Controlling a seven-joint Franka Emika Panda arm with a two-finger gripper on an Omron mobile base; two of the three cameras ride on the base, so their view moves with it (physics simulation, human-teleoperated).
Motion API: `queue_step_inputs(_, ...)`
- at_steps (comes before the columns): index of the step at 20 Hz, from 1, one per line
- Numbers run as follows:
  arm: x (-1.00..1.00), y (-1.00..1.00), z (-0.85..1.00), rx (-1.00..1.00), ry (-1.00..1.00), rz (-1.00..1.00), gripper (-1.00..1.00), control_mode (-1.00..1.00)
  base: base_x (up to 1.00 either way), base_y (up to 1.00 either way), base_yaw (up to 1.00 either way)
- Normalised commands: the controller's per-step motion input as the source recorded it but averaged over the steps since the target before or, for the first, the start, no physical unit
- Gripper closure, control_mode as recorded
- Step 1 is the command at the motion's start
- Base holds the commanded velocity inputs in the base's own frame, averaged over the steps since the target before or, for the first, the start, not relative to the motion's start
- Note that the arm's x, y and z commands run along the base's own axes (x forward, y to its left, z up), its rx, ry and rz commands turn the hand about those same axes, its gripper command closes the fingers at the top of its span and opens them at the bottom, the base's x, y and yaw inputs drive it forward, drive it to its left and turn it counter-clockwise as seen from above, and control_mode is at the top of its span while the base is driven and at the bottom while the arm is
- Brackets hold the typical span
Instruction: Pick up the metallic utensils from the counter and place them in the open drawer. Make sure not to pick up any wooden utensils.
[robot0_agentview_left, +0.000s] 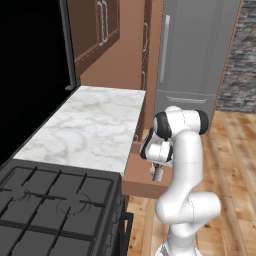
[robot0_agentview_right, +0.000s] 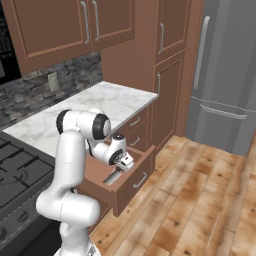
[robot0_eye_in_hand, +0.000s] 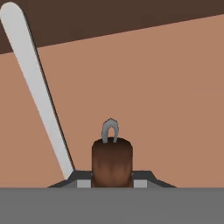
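Here, at the left, the stove top (robot0_agentview_left: 55, 200) is seen butting against the marble counter (robot0_agentview_left: 95, 127). Just past the counter's right edge, the open drawer (robot0_agentview_left: 145, 181) juts out, and over it the gripper (robot0_agentview_left: 156, 172) is clenched on the brown-handled utensil (robot0_eye_in_hand: 112, 159). Open wooden floor (robot0_agentview_left: 230, 165) lies rightward.

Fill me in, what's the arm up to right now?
The arm has its hand down over the open drawer beside the marble counter. In the hand view the fingers are closed on a short utensil with a dark brown handle; a silvery blade lies on the drawer floor next to it. It looks like a metal utensil is about to be dropped off, not released yet.
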Motion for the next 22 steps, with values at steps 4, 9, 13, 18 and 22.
queue_step_inputs(4, 0.0, -0.16, -0.06, 0.0, -0.01, 0.0, 1.0, -1.0, 0.0, 0.0, 0.0)
queue_step_inputs(9, 0.0, -0.07, -0.03, 0.0, -0.01, 0.0, 1.0, -1.0, 0.0, 0.0, 0.0)
queue_step_inputs(13, 0.0, 0.0, 0.0, 0.0, 0.0, 0.0, -1.0, -1.0, 0.0, 0.0, 0.0)
queue_step_inputs(18, 0.0, 0.0, 0.01, 0.0, 0.0, 0.0, -1.0, -1.0, 0.0, 0.0, 0.0)
queue_step_inputs(22, -0.01, -0.01, 0.11, -0.01, 0.0, -0.02, -1.0, -1.0, 0.0, 0.0, 0.0)
